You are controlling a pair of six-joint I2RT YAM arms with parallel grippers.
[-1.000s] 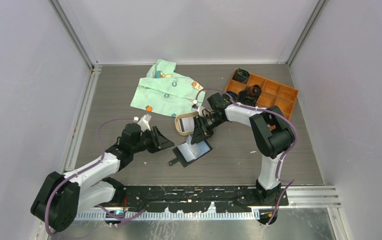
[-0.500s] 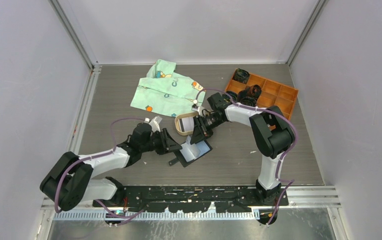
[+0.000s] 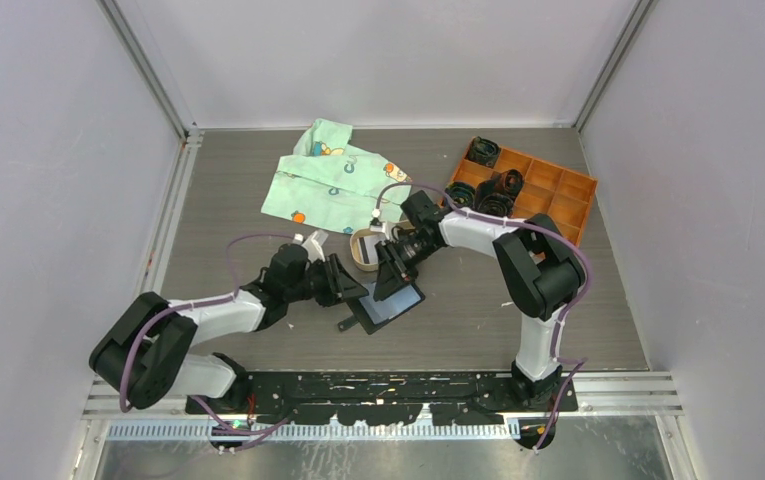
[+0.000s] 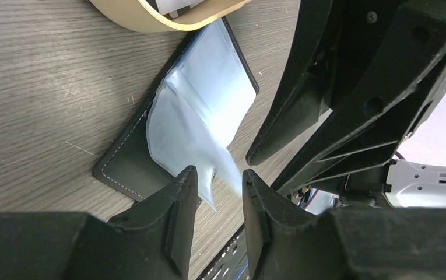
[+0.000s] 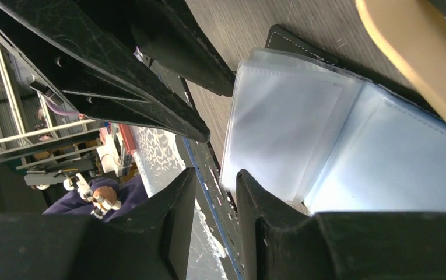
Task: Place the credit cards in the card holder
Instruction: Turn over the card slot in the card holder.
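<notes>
The card holder (image 3: 394, 308) lies open on the table, black leather (image 4: 126, 167) below and clear plastic sleeves (image 4: 204, 98) fanned on top. My left gripper (image 3: 356, 291) is at its left edge, open, and a lifted sleeve corner points into the gap between its fingertips (image 4: 219, 172) without being clamped. From the far side my right gripper (image 3: 389, 284) reaches down, open (image 5: 216, 174), one finger (image 5: 249, 192) next to the sleeves' free edge (image 5: 278, 134). A whitish credit card (image 4: 174, 6) shows inside the tan tray (image 3: 362, 250).
The tan oval tray (image 4: 144, 20) touches the holder's far edge. A green patterned cloth (image 3: 333, 180) lies at the back. An orange compartment box (image 3: 543, 190) with black items stands at the back right. The two grippers are very close together over the holder.
My left arm has reached right up to the holder's left edge. My right gripper has shifted slightly left over the holder.
</notes>
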